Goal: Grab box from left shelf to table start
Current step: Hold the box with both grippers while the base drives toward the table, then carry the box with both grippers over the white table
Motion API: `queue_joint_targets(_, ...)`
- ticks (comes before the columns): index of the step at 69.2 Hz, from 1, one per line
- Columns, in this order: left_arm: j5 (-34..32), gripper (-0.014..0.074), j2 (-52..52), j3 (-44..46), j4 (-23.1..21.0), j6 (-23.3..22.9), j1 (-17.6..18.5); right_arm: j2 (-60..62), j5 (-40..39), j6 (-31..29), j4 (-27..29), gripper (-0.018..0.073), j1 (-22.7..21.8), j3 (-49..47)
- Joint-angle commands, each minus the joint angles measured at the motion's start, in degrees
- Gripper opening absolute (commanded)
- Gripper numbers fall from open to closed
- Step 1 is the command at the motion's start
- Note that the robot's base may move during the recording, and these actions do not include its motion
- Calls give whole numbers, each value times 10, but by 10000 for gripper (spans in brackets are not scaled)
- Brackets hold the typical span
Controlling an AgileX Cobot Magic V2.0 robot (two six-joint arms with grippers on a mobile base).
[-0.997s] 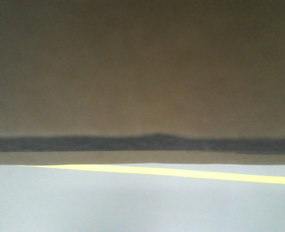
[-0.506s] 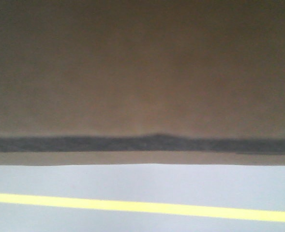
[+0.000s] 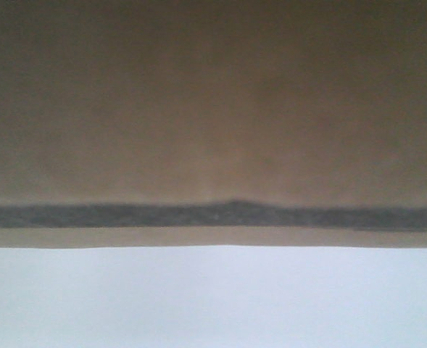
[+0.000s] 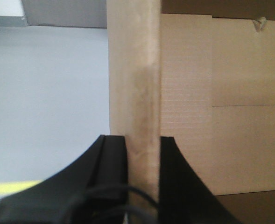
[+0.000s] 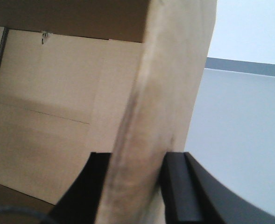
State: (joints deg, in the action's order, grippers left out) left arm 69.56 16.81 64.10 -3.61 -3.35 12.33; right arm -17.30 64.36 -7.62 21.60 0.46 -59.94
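While left tool and right tool each clamp a wall edge of the box, pale floor lies open.

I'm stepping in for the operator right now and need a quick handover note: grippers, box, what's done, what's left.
The left gripper is shut on one upright wall of the large brown corrugated cardboard box.
The right gripper is shut on what looks like the opposite wall.
The box is held between both arms and fills the front view, with pale grey floor below it. Neither shelf nor table is in view.
Done: two-handed grasp, and apparently the lift off the shelf.
Left: carry to the table, set down, release.
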Motion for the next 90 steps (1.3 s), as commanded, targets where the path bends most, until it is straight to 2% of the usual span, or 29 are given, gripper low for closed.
queue_joint_targets(1, -77, -92, 9, 19, -45, 0, 5, -9, -72, -19, 11, 20, 0, -15)
queue_joint_targets(90, -78, -92, 9, 19, -47, 0, 5, -9, -72, -19, 11, 20, 0, -14)
